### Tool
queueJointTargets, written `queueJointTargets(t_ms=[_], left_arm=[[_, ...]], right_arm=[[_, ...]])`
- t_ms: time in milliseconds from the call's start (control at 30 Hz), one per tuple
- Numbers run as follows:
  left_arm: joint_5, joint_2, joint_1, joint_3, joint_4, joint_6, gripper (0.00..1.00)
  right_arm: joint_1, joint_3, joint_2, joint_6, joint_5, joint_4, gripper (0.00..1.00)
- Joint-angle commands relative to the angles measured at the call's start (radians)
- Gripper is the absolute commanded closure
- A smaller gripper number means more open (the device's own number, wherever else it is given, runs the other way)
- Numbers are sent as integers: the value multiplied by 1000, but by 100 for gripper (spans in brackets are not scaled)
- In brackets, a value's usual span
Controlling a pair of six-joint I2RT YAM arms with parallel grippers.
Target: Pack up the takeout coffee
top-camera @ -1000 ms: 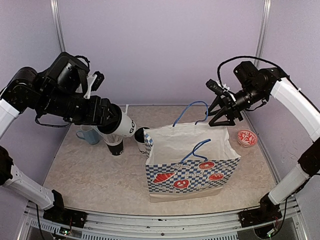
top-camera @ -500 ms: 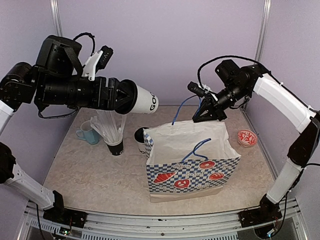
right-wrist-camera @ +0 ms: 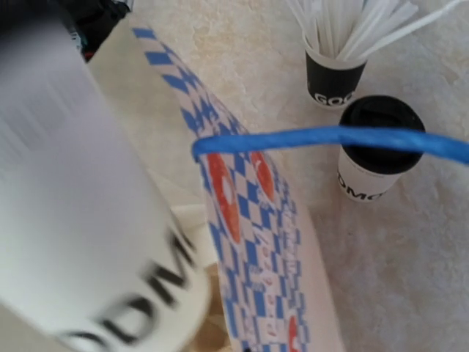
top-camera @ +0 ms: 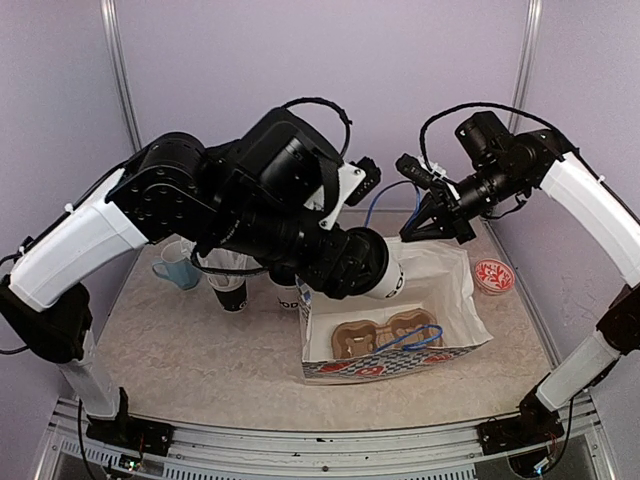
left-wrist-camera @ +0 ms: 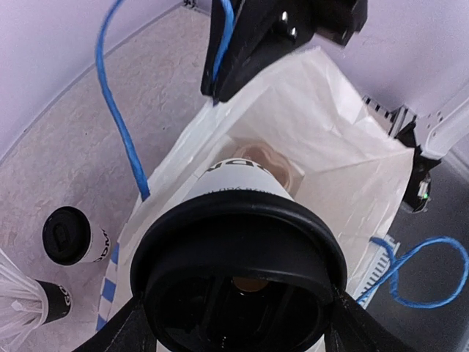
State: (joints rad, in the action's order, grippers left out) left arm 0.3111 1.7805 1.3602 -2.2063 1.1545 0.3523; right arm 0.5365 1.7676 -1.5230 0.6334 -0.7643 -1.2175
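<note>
Coffee cup (top-camera: 388, 282), white paper with black lettering near its base and a round black lid, held tilted in the air over the open mouth of a paper bag (top-camera: 455, 290) that sits toward the near right of the table (top-camera: 180, 350). The left gripper (top-camera: 355, 268) has its jaws spread wide around the cup's lid end, clasping it. The right gripper (top-camera: 418, 230), jaws pressed together, pinches the bag's far rim beside the foot of the blue handle. A second cup (right-wrist-camera: 377, 154) of the same kind stands upright on the table just left of the bag, beside a black cup of straws (right-wrist-camera: 333, 73). The left wrist view looks past the lid down into the bag's white inside, where a brown cardboard tray (left-wrist-camera: 256, 158) lies at the bottom. The right wrist view shows the bag's blue-and-white checked outside with red pictures, and the held cup only as a blur. Only the top view shows a light-blue mug (top-camera: 178, 268) toward the left edge and a small red-patterned dish (top-camera: 493, 275) near the right edge.
</note>
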Motion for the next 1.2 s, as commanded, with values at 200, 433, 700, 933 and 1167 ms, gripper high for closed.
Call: queueJointTargets(t_ms=[200,433,700,933,1167], left_arm=[[266,143,161,-9,155,-146,37],[390,194,229,51,175,-154,39],[423,222,297,64,211,-96,39],[458,237,339,122,212,-45,41],[510,253,336,142,211,-61,41]], right_arm=[[12,-67,71,10,-99,-5,100],[14,-101,95,25,-130,-20,89],[-1,130,80,112,-135,-157,54],[-100,213,9,70,-133,-40,51],[-171,155,-213,31,-48,103,52]])
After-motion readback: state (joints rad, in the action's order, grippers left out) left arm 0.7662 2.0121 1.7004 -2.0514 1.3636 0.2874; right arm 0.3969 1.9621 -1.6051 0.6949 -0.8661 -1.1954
